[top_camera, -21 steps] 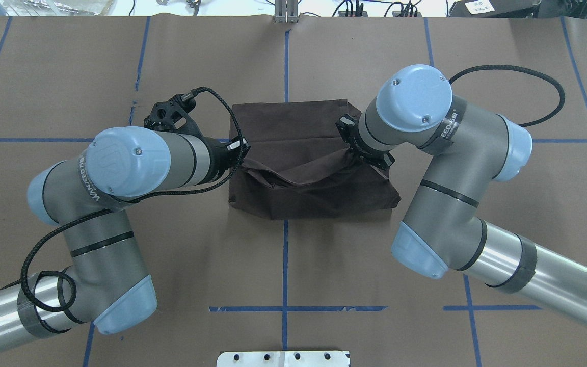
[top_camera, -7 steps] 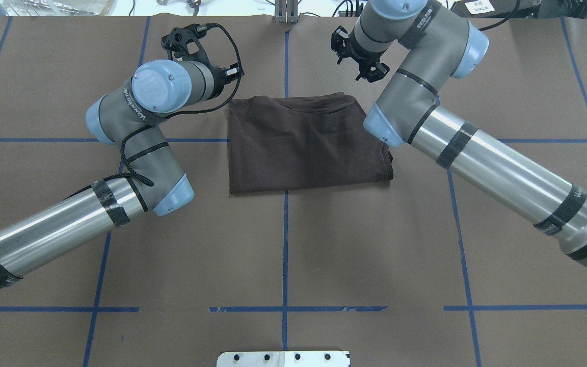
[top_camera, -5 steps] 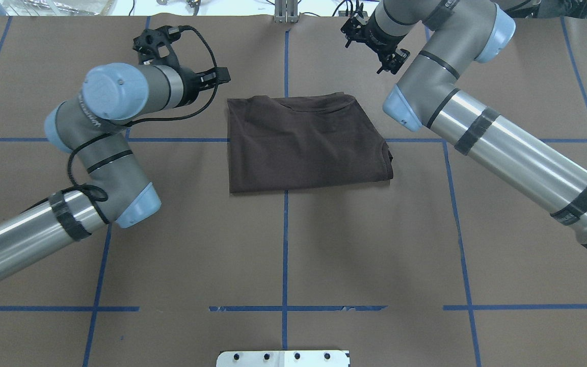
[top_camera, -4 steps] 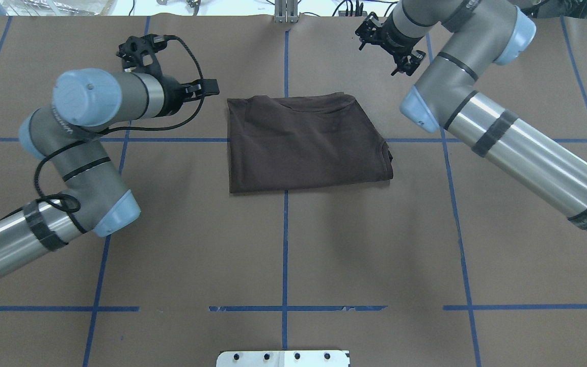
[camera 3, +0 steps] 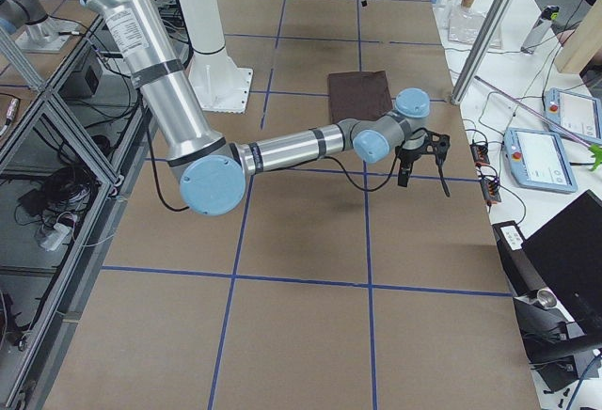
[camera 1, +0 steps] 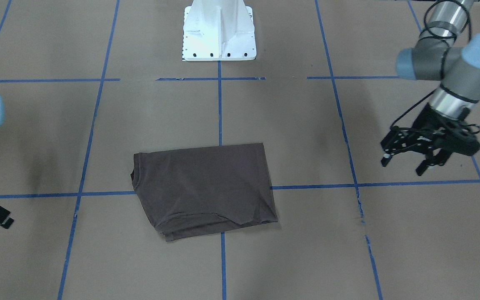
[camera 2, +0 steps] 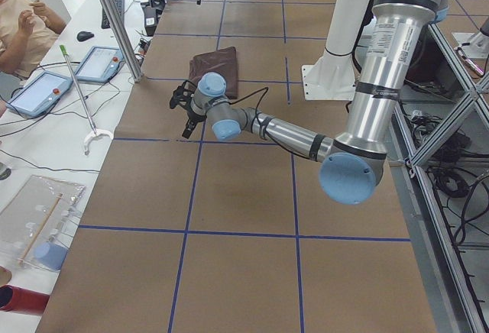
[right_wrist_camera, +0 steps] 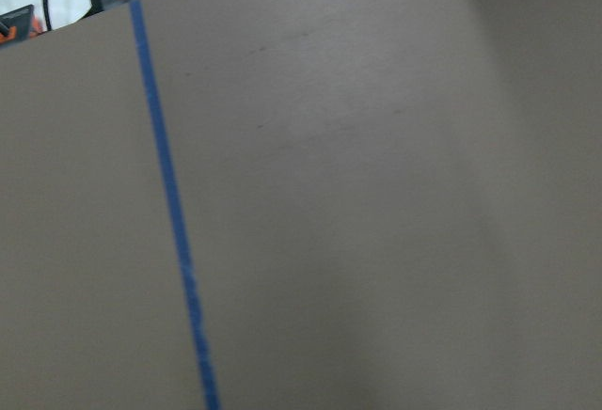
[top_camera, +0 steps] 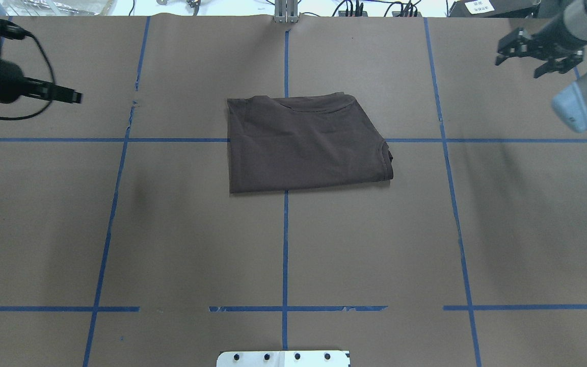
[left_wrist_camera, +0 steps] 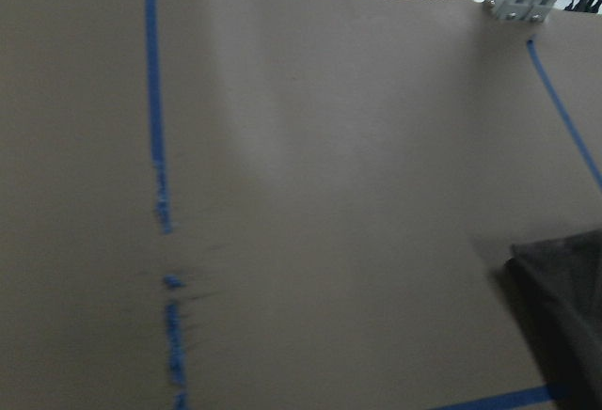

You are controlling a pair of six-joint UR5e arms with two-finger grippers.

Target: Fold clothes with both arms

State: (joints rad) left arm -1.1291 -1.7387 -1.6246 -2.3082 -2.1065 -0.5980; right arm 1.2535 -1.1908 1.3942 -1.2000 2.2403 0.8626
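Folded into a rectangle at the centre of the table [top_camera: 171, 229], the shirt [top_camera: 303, 145] looks finished, while the left gripper [camera 1: 404, 164] and right gripper [top_camera: 520, 63] hang open, empty, well clear; only parking them seems left.

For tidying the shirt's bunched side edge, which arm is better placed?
Right, probably. That edge of the shirt faces the right gripper; the left gripper would cross the whole shirt. Both are open.
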